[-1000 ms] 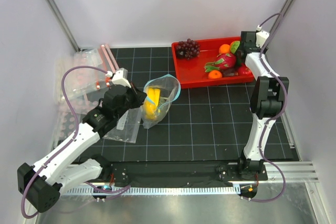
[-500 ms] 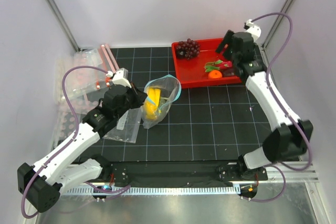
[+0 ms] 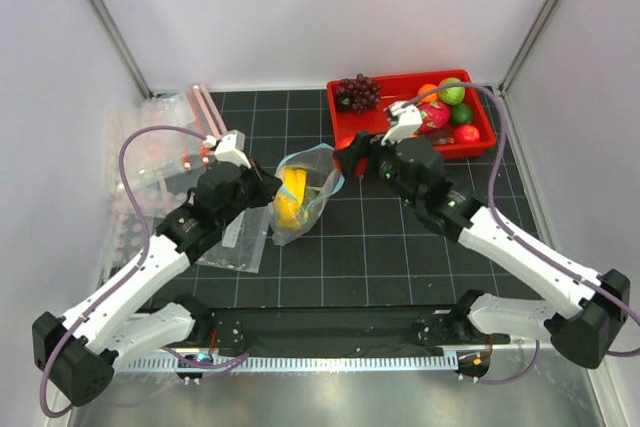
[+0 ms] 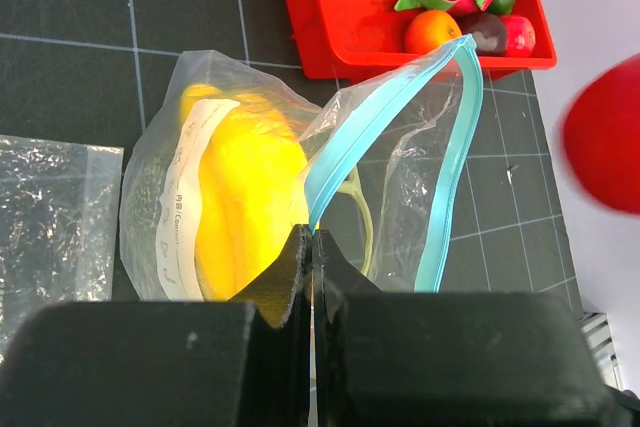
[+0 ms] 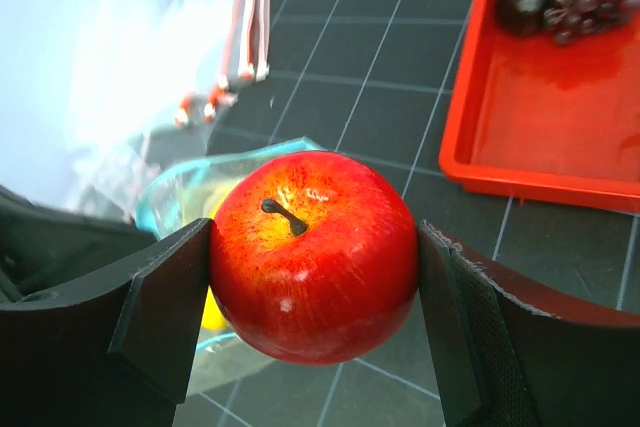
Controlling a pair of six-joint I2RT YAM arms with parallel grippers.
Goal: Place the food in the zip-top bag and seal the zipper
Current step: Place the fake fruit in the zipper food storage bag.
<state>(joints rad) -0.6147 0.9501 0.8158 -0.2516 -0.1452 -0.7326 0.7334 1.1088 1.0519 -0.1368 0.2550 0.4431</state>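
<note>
The zip-top bag stands on the black mat with its mouth open, a yellow banana inside it. My left gripper is shut on the near end of the teal-blue zipper, holding the mouth up. A small red round fruit with a dark stem sits between the pads of my right gripper, which is shut on it. The right gripper hovers just right of the bag's mouth; the bag shows below and behind the fruit. The fruit is a red blur in the left wrist view.
A red tray at the back right holds dark grapes, a pink dragon fruit, green round fruits and an orange one. Spare clear bags with pink-red strips lie at the left, and a flat one under my left arm.
My right arm has swung from the tray's far right corner leftward to the bag's mouth, carrying the red fruit. The left arm and the bag have not moved.
</note>
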